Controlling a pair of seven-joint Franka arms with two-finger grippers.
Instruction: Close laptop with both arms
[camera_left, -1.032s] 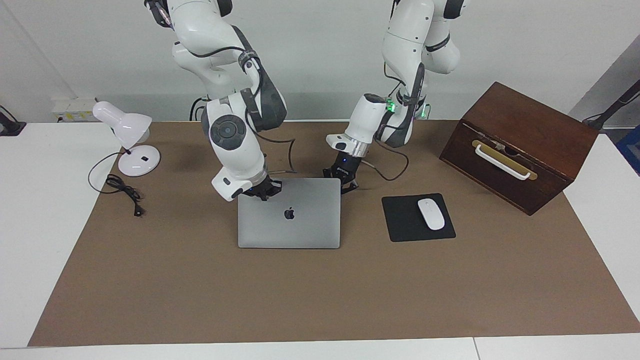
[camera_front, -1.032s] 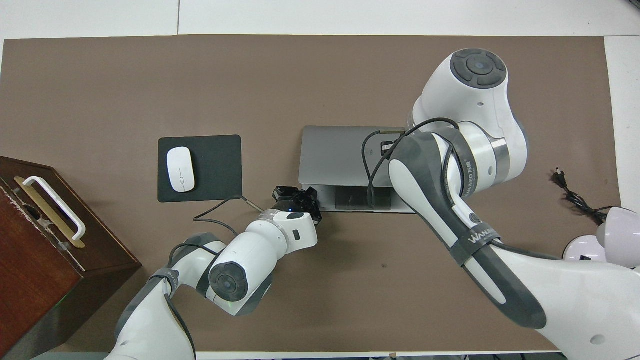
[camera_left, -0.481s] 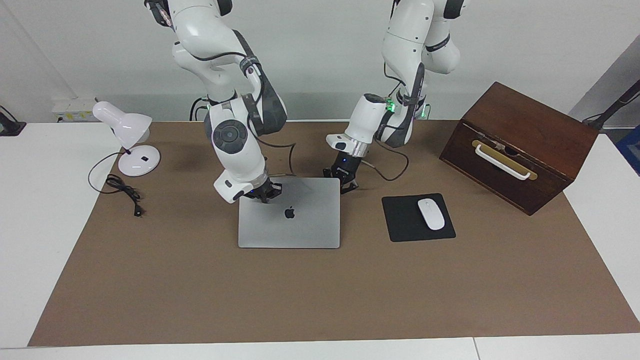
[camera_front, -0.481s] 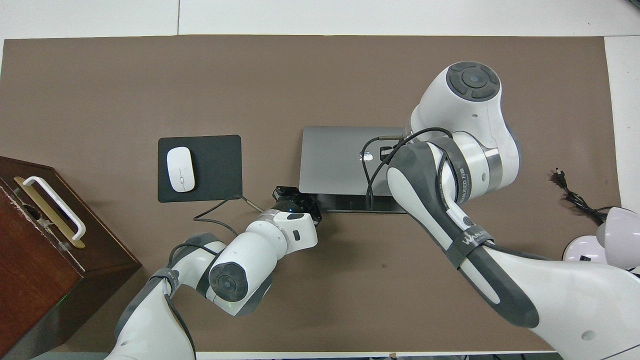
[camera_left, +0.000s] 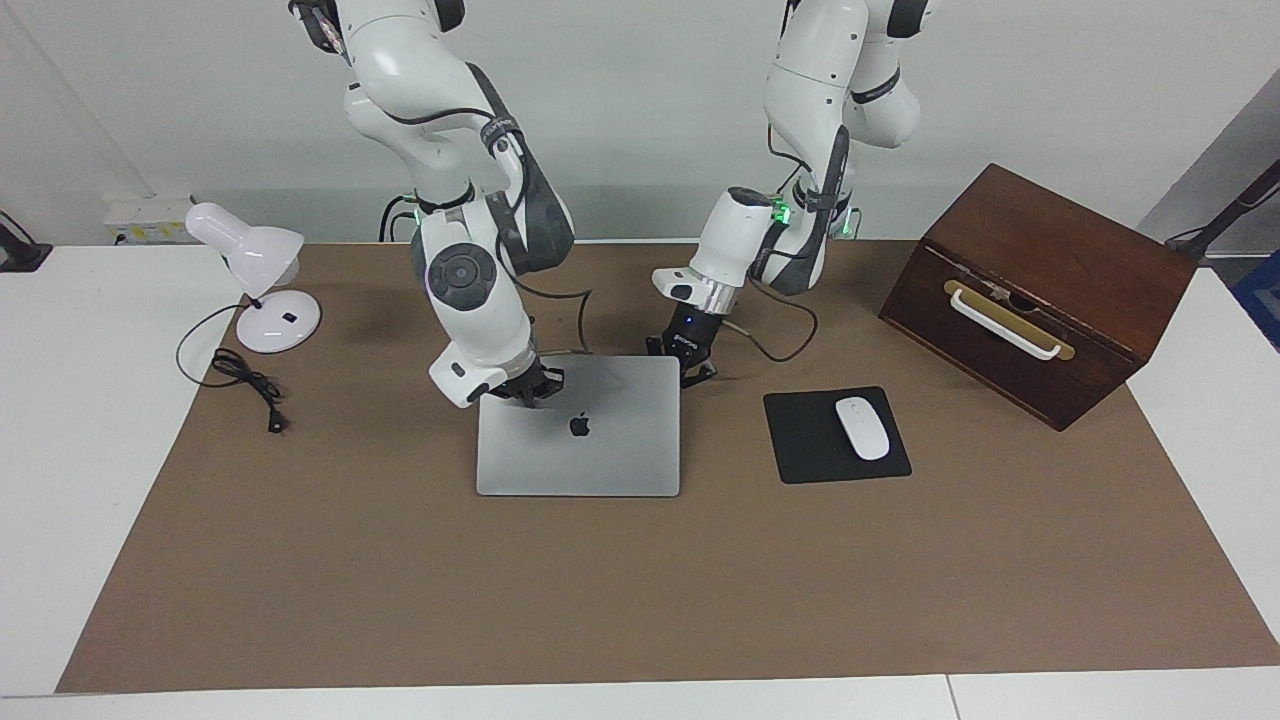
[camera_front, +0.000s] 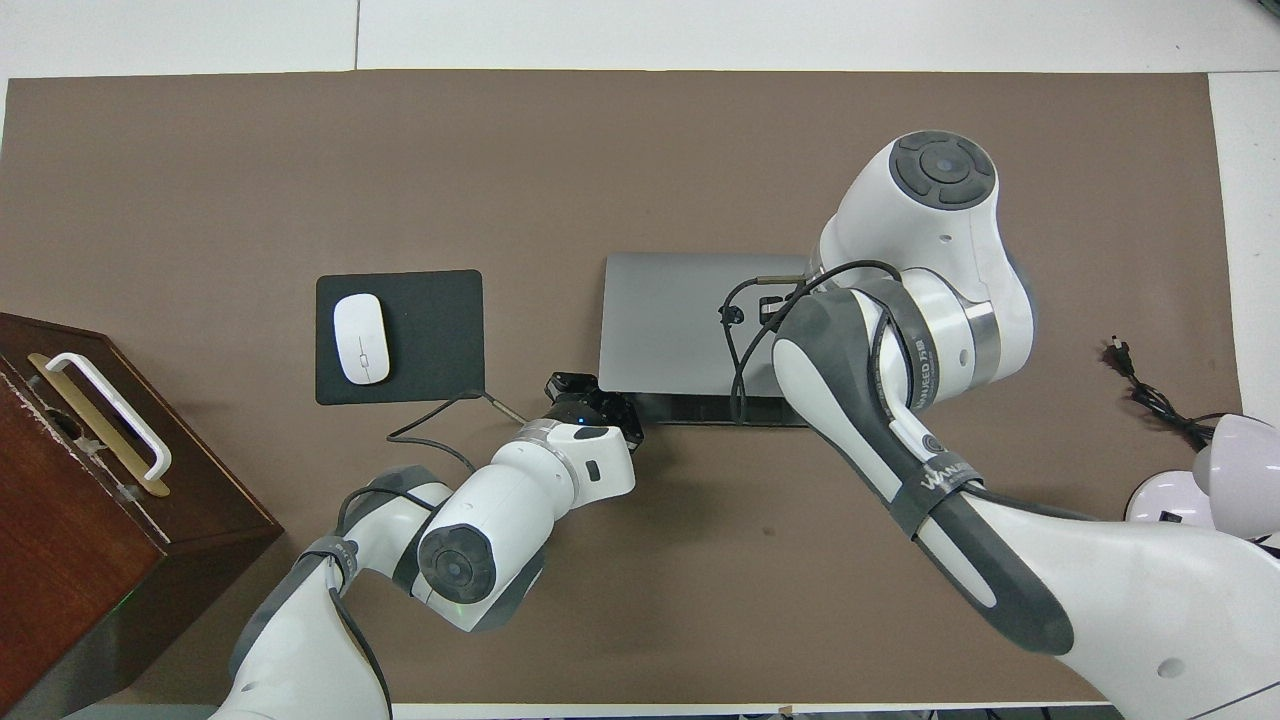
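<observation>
The MacBook laptop (camera_left: 578, 438) lies mid-table, its lid still partly open, a wide gap showing at its robot-side edge. The right gripper (camera_left: 527, 388) presses that lid's corner; the left gripper (camera_left: 688, 362) holds just beside the opposite corner. Both grippers are shut.

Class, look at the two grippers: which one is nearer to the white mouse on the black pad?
The left gripper. It is at the laptop's corner toward the mouse. The right gripper is on the lid's corner at the right arm's end.
</observation>
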